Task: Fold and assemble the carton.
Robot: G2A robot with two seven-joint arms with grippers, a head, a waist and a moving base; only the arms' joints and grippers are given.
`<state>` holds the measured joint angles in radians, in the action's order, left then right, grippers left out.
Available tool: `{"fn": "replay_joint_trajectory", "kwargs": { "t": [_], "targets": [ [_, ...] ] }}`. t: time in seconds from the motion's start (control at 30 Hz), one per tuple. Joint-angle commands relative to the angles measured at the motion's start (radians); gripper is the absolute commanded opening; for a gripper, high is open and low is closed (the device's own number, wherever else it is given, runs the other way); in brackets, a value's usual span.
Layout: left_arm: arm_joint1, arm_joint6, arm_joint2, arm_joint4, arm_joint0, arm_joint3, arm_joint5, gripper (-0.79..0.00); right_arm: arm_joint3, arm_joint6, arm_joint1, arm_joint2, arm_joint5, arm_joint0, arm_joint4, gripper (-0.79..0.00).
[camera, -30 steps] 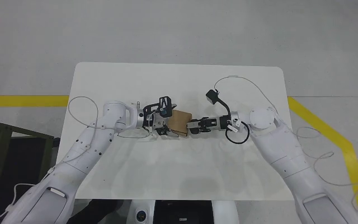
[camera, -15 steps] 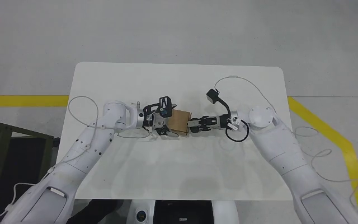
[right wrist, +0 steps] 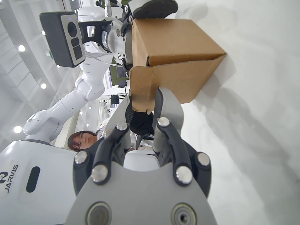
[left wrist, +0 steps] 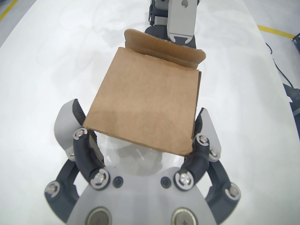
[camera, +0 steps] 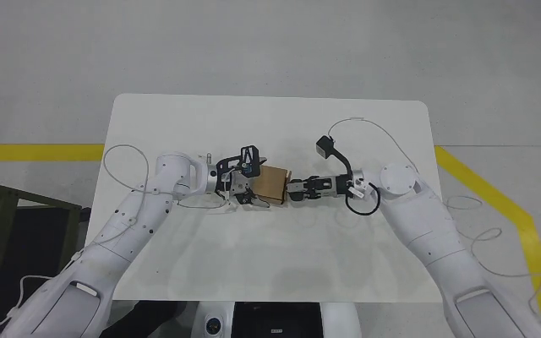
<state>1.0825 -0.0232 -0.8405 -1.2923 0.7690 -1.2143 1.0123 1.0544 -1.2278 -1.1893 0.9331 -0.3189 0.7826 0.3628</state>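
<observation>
Folding the box flap
The left claw [left wrist: 138, 114] clamps the box [left wrist: 145, 99]; the right claw [right wrist: 144, 99], part open at the flap [right wrist: 140, 80], should press it squarely inward.

White table [camera: 169, 118], grey floor [camera: 270, 42], likely taped lines [camera: 51, 152]

One brown cardboard carton [left wrist: 147, 99], near end clamped in left claw [left wrist: 139, 115]. Far flap up against part-open right claw [left wrist: 171, 37]. Underneath: white table [left wrist: 46, 59].

Matt cardboard carton [left wrist: 145, 104]; smooth table [left wrist: 46, 71].
</observation>
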Motion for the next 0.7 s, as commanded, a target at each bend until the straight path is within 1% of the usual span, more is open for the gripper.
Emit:
{"fn": "replay_joint_trajectory", "kwargs": {
  "t": [0.0, 0.27, 0.67],
  "targets": [
    [0.0, 0.0, 0.001, 0.0, 0.0, 0.0, 0.0, 0.0, -0.004, -0.002, 0.0, 0.002, -0.002, 0.001, 0.004, -0.634],
    [-0.002, 0.005, 0.003, -0.002, -0.001, 0.0, 0.0, 0.0, -0.011, 0.003, 0.001, 0.001, 0.013, -0.004, -0.02, -0.64],
    [-0.002, 0.007, 0.002, -0.005, 0.0, -0.001, 0.0, 0.0, 0.028, 0.019, 0.009, 0.009, 0.053, 0.003, -0.08, -0.653]
  ]
}}
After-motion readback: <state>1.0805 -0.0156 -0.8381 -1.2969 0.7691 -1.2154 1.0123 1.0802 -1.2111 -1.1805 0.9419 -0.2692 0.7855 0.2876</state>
